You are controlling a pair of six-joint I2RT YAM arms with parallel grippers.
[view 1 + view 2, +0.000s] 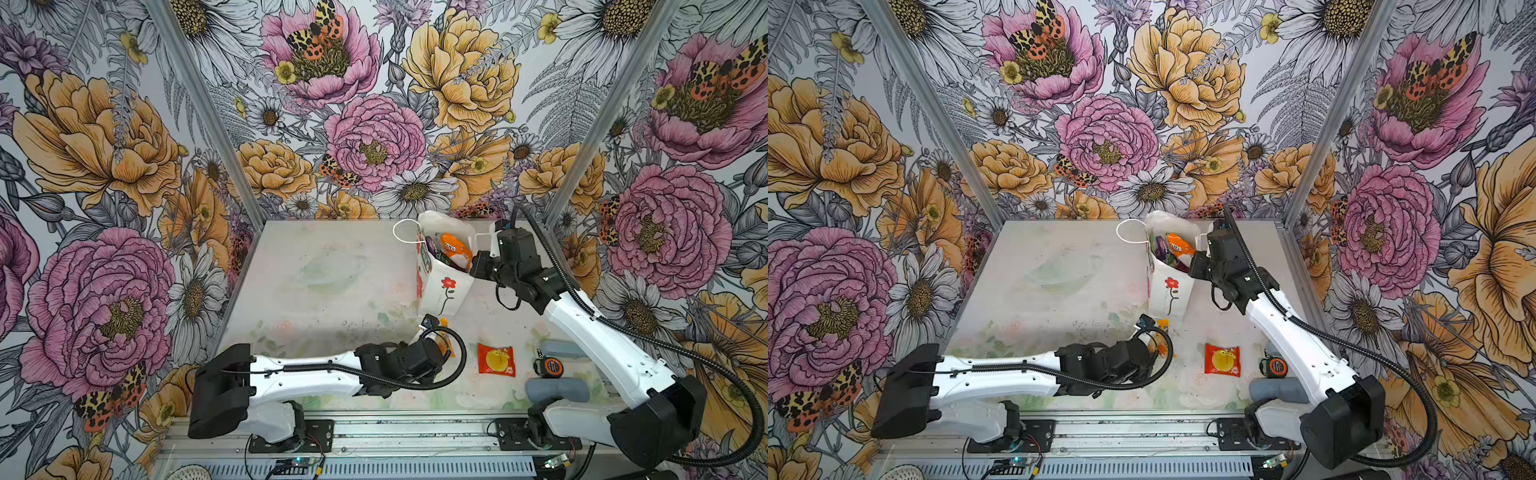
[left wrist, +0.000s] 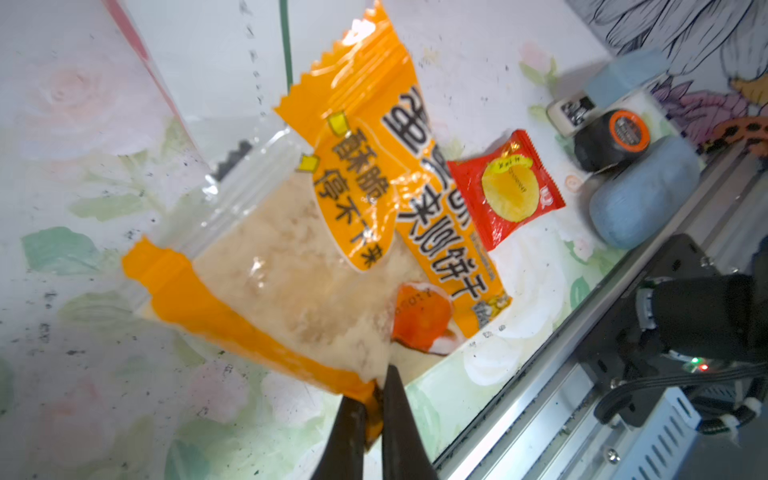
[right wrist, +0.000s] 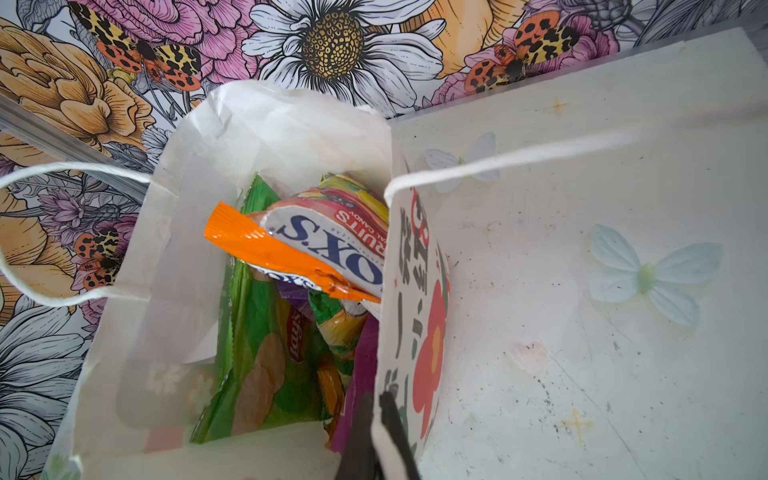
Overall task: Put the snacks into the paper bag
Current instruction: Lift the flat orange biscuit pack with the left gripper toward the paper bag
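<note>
My left gripper (image 2: pixel 372 386) is shut on the end seam of an orange and clear biscuit sachet (image 2: pixel 332 232), which hangs just above the table near the front middle (image 1: pixel 445 343). A red sachet (image 1: pixel 496 360) with a yellow disc lies flat to its right. The white paper bag (image 1: pixel 444 291) with a red flower stands at the back right, and my right gripper (image 3: pixel 376 397) is shut on its front rim. Inside the bag lie an orange Fox's bag (image 3: pixel 291 257), a green bag (image 3: pixel 266 365) and a purple packet (image 3: pixel 357 374).
An orange-black tape measure (image 1: pixel 549 366) and two grey-blue oblong cases (image 1: pixel 557 388) (image 1: pixel 563 349) lie at the front right, beside the right arm. The bag's cord handle (image 1: pixel 401 232) sticks out to the left. A metal rail (image 1: pixel 415 432) runs along the front edge.
</note>
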